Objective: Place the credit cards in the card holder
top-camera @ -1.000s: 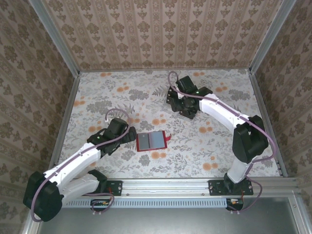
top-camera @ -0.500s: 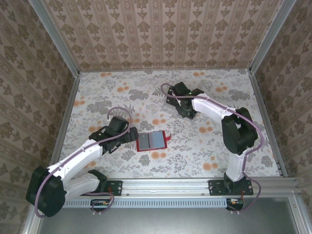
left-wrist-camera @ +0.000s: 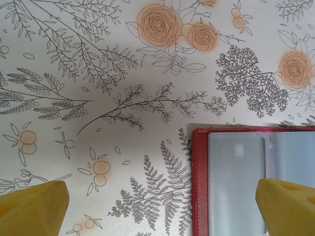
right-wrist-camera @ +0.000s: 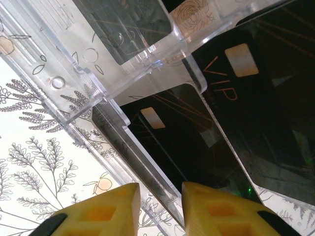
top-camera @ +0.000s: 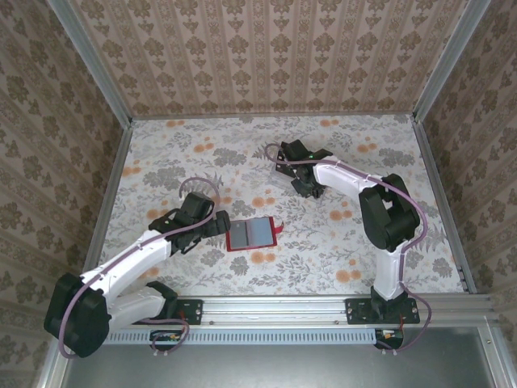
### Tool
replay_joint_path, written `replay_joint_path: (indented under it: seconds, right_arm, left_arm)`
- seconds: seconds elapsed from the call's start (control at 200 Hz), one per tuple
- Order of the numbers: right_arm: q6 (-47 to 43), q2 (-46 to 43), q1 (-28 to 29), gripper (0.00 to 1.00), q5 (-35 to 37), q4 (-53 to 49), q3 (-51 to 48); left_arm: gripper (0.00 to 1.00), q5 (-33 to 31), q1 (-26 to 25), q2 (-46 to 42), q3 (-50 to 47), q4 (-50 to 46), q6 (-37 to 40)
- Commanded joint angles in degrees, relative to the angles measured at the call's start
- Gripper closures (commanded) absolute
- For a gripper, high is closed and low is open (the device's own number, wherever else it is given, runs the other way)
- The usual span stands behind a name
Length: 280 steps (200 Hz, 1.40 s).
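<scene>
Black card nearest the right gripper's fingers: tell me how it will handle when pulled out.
The black card looks thin and flat, so probably light and fairly stiff. Its glossy face shows reflections, so it may slip in the right gripper. It sits against the clear plastic rack, so a skewed pull could bind it or drag the rack.

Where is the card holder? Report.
In the top view the card holder lies open near centre, just right of the left gripper; lower right in the left wrist view.

Damask-papered walls point(top-camera: 266, 56) enclose a floral-printed table point(top-camera: 186, 145) with aluminium edging point(top-camera: 323, 306).
</scene>
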Motion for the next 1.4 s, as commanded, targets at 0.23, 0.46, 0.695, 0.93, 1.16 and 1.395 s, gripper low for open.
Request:
replay_joint_path:
  seconds: [0.23, 0.46, 0.695, 0.93, 1.16, 1.395]
  right_arm:
    - [-0.9, -1.0, 0.4, 0.83, -0.5, -1.4, 1.0]
    - [-2.1, -0.2, 1.0, 0.90, -1.1, -0.9, 1.5]
    - [-6.6, 0.1, 3.0, 0.92, 2.3, -0.5, 2.9]
    - [-10.4, 0.8, 4.9, 1.00, 6.8, -0.2, 3.2]
    - [-9.8, -4.7, 6.7, 1.00, 9.1, 0.9, 3.0]
    - [-2.6, -13.2, 9.9, 1.00, 4.2, -0.3, 3.5]
  left_arm:
    - [0.00, 1.0, 0.6, 0.8, 1.1, 1.2, 0.9]
    - [0.00, 1.2, 0.6, 0.9, 0.9, 1.5, 0.8]
    - [0.00, 1.7, 0.6, 1.4, 1.2, 1.7, 1.0]
    - [0.00, 2.2, 0.6, 1.5, 1.4, 1.9, 1.3]
    - [0.00, 2.5, 0.6, 1.9, 1.6, 1.9, 1.7]
    - [0.00, 2.8, 0.6, 2.9, 1.5, 1.9, 2.5]
